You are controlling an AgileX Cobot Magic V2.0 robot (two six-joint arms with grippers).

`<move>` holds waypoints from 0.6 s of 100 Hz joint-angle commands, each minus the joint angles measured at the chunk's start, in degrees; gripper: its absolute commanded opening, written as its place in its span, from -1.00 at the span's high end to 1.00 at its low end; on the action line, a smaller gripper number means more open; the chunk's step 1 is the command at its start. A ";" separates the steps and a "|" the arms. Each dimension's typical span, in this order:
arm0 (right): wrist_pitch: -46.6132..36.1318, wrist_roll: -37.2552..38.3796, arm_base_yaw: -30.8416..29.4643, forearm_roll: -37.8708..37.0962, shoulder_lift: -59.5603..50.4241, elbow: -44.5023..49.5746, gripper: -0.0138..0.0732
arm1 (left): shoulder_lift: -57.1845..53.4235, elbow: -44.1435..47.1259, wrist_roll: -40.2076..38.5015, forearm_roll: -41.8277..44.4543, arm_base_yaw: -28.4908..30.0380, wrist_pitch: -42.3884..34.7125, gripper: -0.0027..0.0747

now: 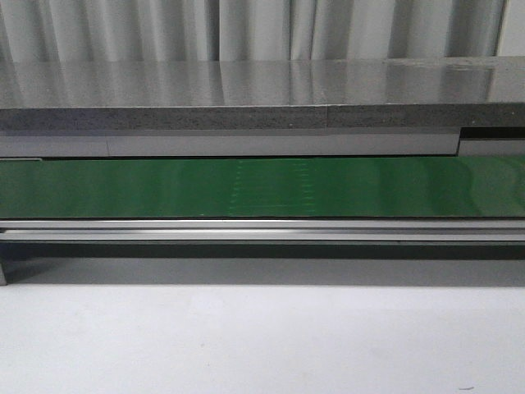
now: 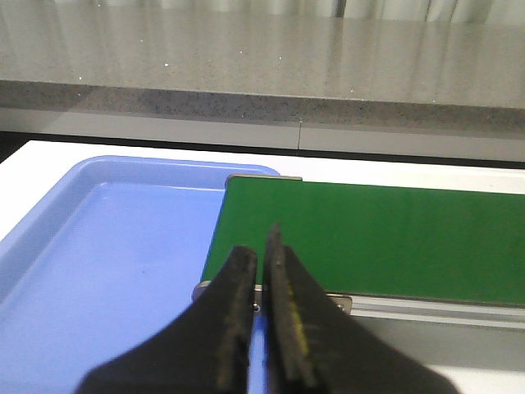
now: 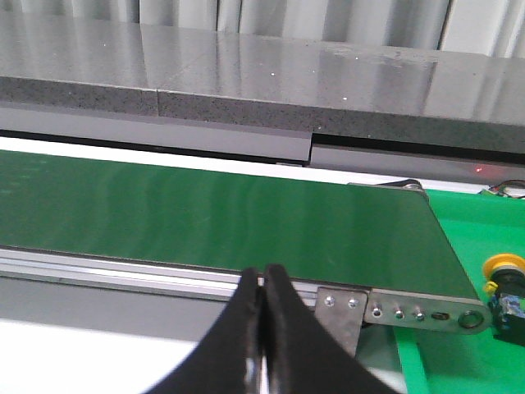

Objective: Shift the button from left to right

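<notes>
From the front I see only a long green conveyor belt [image 1: 262,187] running across in front of a grey stone counter [image 1: 246,94], with no arm and no button in that view. The left gripper [image 2: 262,263] hangs over the near edge of one end of the belt, beside a pale blue tray [image 2: 107,246], and its two black fingers [image 2: 238,287] are pressed nearly together with nothing between them. The right gripper [image 3: 262,283] is also closed and empty above the belt's metal rail [image 3: 123,271], and the button [image 3: 504,287], with its yellow cap, sits on a bright green surface [image 3: 459,361] just past the other end of the belt, apart from that gripper.
</notes>
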 commanded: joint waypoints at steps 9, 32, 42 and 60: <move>-4.78 0.02 -0.12 -0.70 -0.98 0.06 0.84 | -1.68 -0.17 -16.08 16.01 -0.42 -5.72 0.92; -4.78 0.02 -0.12 -0.70 -0.98 0.06 0.84 | -8.54 4.61 -18.31 18.97 -2.18 -9.86 0.92; -4.78 0.02 -0.12 -0.70 -0.98 0.06 0.84 | -11.86 6.34 -18.31 20.44 -4.06 -9.61 0.92; -4.78 0.02 -0.12 -0.70 -0.98 0.06 0.84 | -16.64 8.49 -18.31 21.25 -5.90 -9.31 0.92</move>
